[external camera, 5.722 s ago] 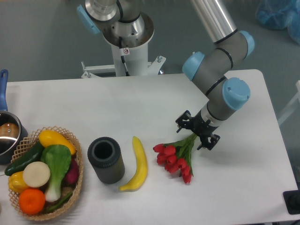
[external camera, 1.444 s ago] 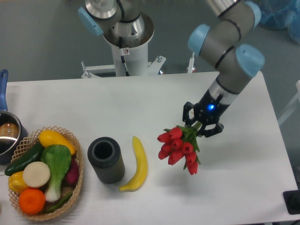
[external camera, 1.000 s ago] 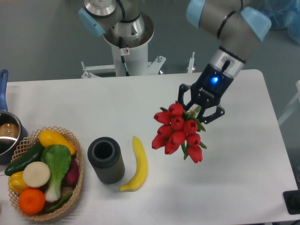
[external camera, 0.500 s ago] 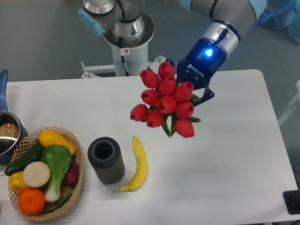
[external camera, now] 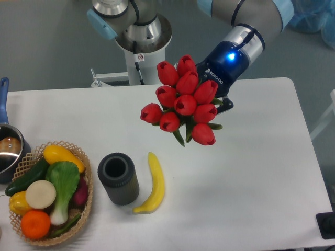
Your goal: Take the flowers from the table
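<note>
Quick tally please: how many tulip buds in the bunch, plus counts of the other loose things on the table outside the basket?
Tulip buds in the flowers, held up by the gripper: 10
Banana: 1
Dark cylinder cup: 1
Pot at the left edge: 1
Total: 13

Bright, even light; soft shadows, sharp focus.

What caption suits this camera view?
Gripper holds the bunch of red tulips aloft above the white table.
</note>
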Controlling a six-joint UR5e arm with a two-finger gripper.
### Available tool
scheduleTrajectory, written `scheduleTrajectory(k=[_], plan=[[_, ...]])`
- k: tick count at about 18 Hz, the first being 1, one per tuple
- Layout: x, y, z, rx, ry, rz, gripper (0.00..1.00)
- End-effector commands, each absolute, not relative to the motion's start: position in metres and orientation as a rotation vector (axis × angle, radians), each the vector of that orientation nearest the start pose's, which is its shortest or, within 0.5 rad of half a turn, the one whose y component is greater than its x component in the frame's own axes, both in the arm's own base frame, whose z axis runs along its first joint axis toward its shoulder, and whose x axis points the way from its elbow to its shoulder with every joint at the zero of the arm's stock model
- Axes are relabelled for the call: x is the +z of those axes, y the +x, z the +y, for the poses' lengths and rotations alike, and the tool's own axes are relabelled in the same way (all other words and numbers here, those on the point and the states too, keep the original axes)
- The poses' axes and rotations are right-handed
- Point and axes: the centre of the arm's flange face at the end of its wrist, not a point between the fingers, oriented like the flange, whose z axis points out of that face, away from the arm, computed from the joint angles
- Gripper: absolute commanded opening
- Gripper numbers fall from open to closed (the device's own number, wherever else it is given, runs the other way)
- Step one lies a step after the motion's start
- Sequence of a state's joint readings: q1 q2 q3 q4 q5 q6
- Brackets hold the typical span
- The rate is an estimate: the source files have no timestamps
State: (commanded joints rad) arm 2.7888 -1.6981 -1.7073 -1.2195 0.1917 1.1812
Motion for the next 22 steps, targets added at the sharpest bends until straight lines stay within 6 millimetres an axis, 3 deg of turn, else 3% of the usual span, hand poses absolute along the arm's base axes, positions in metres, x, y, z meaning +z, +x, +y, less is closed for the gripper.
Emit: scheduleTrajectory(k=[22], plan=[[0.4644, -0.4187, 0.3945, -0.464, -1.776, 0.016, 0.36]])
